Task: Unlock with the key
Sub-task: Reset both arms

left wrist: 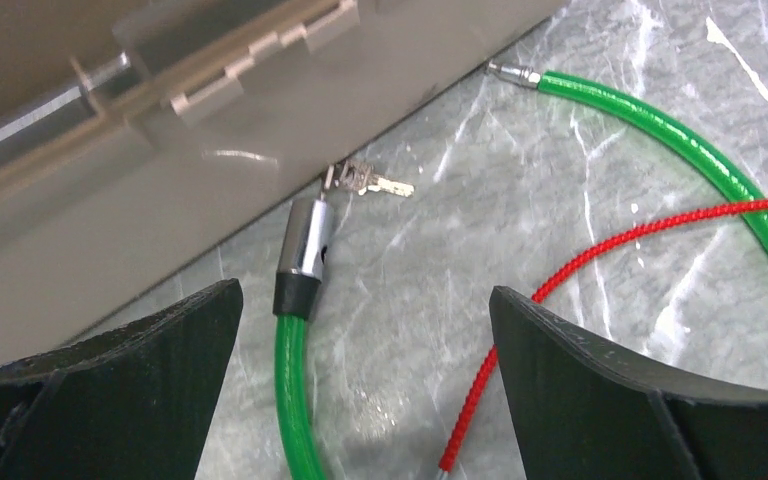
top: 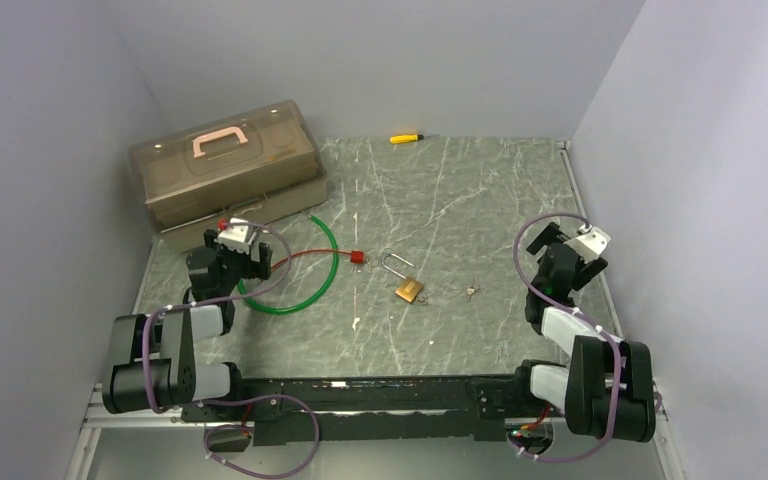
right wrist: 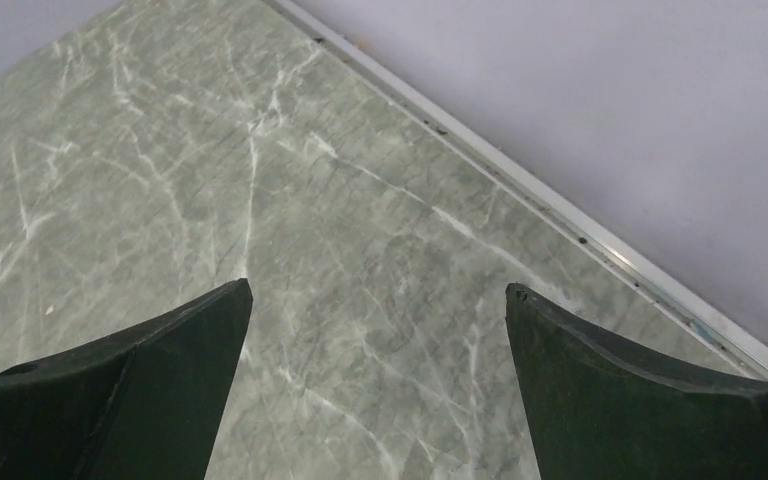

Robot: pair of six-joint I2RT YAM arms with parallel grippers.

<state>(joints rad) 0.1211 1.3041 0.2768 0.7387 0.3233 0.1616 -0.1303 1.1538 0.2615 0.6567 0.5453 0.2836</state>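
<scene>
2 agape: L hand, R hand; padlock nr key, markings illegible.

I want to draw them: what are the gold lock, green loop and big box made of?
The lock looks like brass: shiny gold, with a silvery metal hoop. The green loop seems to be a cable coated in glossy plastic, with metal ends. The box looks like smoky, partly see-through plastic, with a pink handle.

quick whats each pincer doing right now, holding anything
left pincer: open, holding nothing
right pincer: open, holding nothing
</scene>
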